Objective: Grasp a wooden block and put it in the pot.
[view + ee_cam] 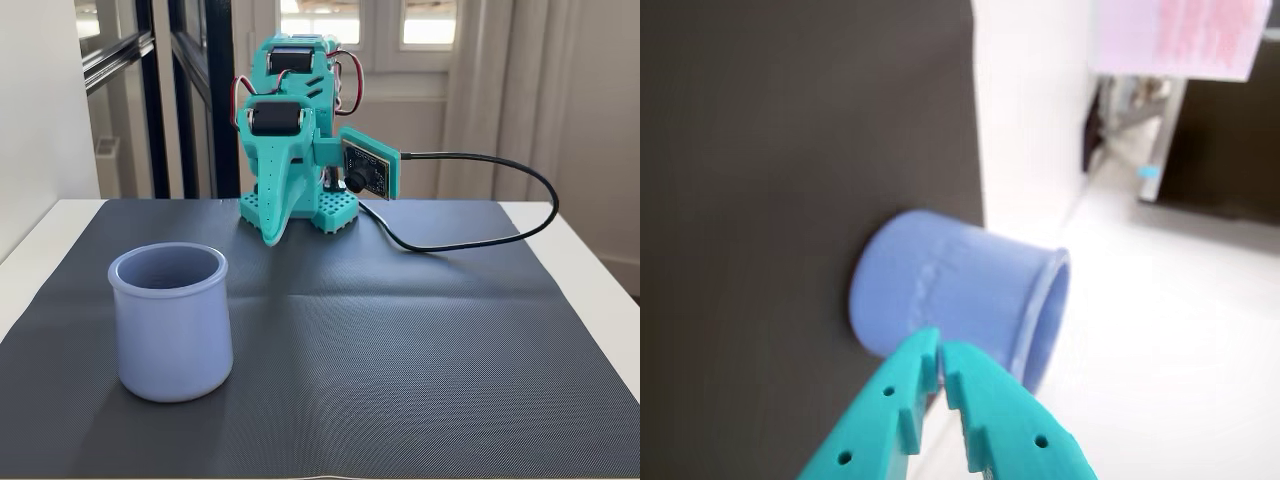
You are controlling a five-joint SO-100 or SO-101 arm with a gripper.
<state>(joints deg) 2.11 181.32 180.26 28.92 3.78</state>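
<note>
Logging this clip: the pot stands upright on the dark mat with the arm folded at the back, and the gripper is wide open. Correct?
Not quite. The wrist view shows the gripper shut, tips together. The pot is upright on the dark mat, arm folded behind.

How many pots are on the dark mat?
1. The pot stands upright on the mat's front left in the fixed view. The wrist view shows the same pot. No wooden block shows; it may be inside.

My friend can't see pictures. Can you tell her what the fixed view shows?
A pale blue pot stands upright on a dark mat, near its front left. Behind it, a folded teal robot arm sits at the mat's far edge, a black cable looping to its right.
</note>
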